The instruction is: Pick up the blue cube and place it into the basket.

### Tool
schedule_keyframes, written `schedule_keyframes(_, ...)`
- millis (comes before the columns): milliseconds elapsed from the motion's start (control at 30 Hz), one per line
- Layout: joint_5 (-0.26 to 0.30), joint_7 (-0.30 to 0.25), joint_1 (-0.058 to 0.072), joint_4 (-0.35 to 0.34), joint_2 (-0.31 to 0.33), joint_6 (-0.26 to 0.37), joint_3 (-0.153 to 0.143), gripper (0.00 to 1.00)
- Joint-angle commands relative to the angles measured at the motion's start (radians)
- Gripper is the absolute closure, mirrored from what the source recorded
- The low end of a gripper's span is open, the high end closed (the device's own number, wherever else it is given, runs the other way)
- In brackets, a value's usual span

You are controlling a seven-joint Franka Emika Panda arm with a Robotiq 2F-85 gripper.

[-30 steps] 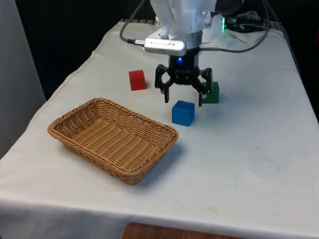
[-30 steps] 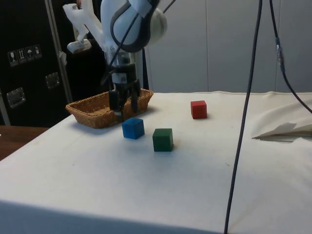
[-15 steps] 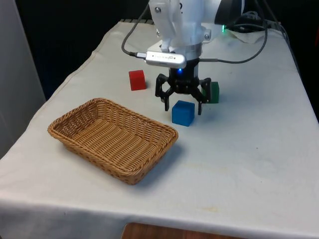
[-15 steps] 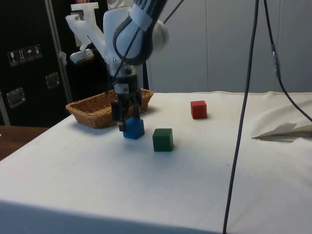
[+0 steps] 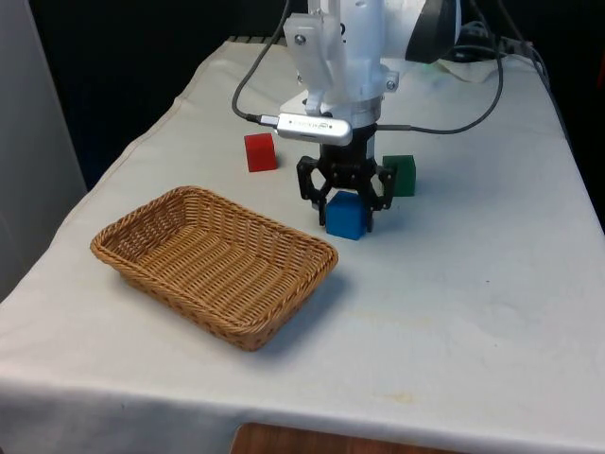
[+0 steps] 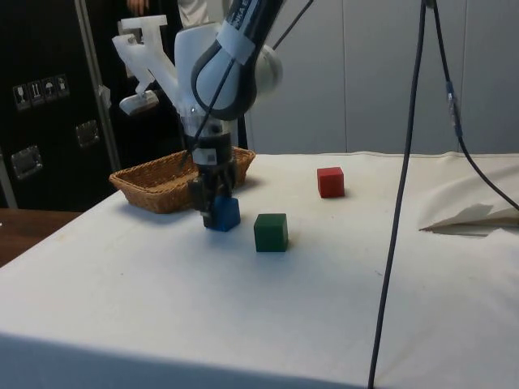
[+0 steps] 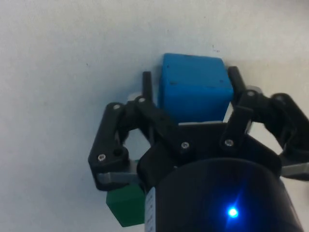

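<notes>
While the blue cube [image 5: 347, 215] rests on the cloth, the gripper [image 5: 346, 203] straddles it, fingers [image 7: 147, 92] spread, unclosed.

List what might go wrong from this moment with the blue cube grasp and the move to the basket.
1. The tool straddles the blue cube with a small gap on one side in the wrist view; uneven closing may nudge or twist it.
2. The green cube sits close behind; a shifted cube or finger might bump it.
3. The basket rim stands above the cloth, so a low carry may clip it.
</notes>
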Motion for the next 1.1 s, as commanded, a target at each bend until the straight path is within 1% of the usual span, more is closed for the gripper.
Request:
schedule_keyframes(0,0.009,-0.007,-0.006,0.001,0.004,0.008,0.008,0.61)
schedule_keyframes(100,0.009,-0.007,-0.006,0.002,0.004,0.008,0.008,0.94)
schedule_keyframes(133,0.009,-0.007,-0.006,0.002,0.004,0.009,0.008,0.95)
schedule_keyframes(167,0.0,0.0,0.0,0.0,0.001,0.0,0.0,0.95)
schedule_keyframes(200,0.009,-0.007,-0.006,0.002,0.005,0.009,0.008,0.95)
schedule_keyframes(367,0.008,-0.006,-0.006,0.002,0.005,0.009,0.008,0.95)
schedule_keyframes(433,0.005,-0.004,-0.003,0.0,-0.008,-0.003,0.004,0.95)
schedule_keyframes(467,0.0,0.0,0.0,0.001,0.0,0.0,0.0,0.95)
schedule_keyframes(500,0.003,-0.003,-0.002,-0.001,-0.016,-0.01,0.002,0.95)
schedule_keyframes(533,0.0,0.0,0.001,-0.002,-0.03,-0.02,-0.001,0.95)
schedule_keyframes(733,-0.003,0.003,0.003,-0.003,-0.068,-0.056,-0.004,0.95)
schedule_keyframes(767,0.0,0.0,0.001,0.001,-0.061,-0.053,-0.001,0.95)
schedule_keyframes(833,-0.004,0.004,0.004,-0.003,-0.09,-0.077,-0.005,0.95)
schedule_keyframes(967,-0.006,0.005,0.004,-0.002,-0.123,-0.108,-0.006,0.95)
schedule_keyframes(1000,-0.001,0.0,0.001,0.0,-0.115,-0.1,-0.003,0.95)
schedule_keyframes(1033,-0.006,0.004,0.004,-0.003,-0.13,-0.113,-0.006,0.95)
schedule_keyframes(1067,-0.006,0.004,0.003,-0.005,-0.136,-0.118,-0.006,0.95)
